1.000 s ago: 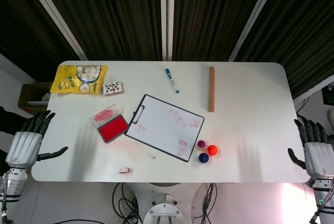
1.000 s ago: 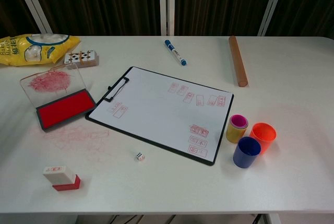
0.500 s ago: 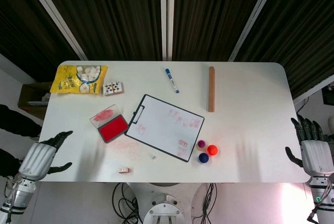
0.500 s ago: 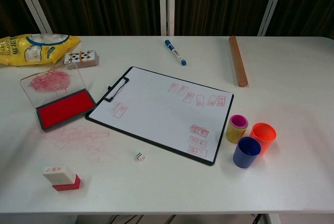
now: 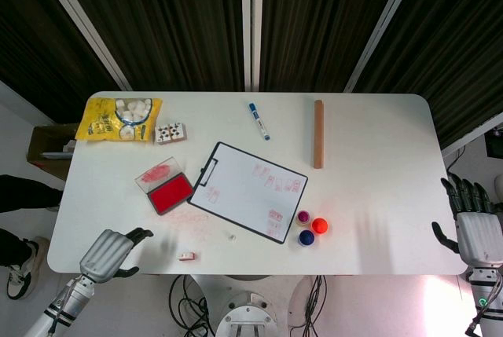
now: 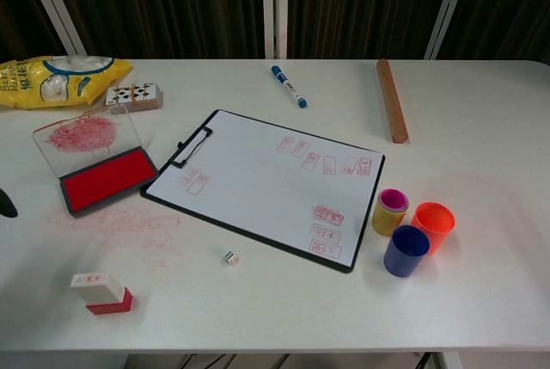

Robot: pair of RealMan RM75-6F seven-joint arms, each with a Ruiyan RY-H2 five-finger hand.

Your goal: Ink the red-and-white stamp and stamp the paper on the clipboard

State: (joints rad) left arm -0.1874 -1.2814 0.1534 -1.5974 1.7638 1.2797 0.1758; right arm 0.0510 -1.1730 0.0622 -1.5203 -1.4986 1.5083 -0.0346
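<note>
The red-and-white stamp (image 5: 186,256) (image 6: 101,292) stands alone near the table's front edge, left of centre. Behind it lies the open red ink pad (image 5: 170,194) (image 6: 106,179) with its smeared clear lid raised. The clipboard (image 5: 247,190) (image 6: 266,184) lies mid-table, its paper bearing several red stamp marks. My left hand (image 5: 110,252) hovers at the front-left corner, well left of the stamp, fingers apart and holding nothing; only a dark fingertip (image 6: 5,206) shows in the chest view. My right hand (image 5: 475,227) is open, off the table's right edge.
Three small cups, purple-and-yellow (image 6: 391,211), orange (image 6: 431,224) and blue (image 6: 406,250), stand right of the clipboard. A small die (image 6: 230,257) lies in front of it. A blue marker (image 6: 289,85), a wooden rod (image 6: 391,112), playing cards (image 6: 134,95) and a yellow snack bag (image 6: 56,79) lie along the back.
My left hand has swung from beyond the table's left edge in over the front-left corner, closer to the stamp. The right hand has barely shifted. Nothing on the table moved.
</note>
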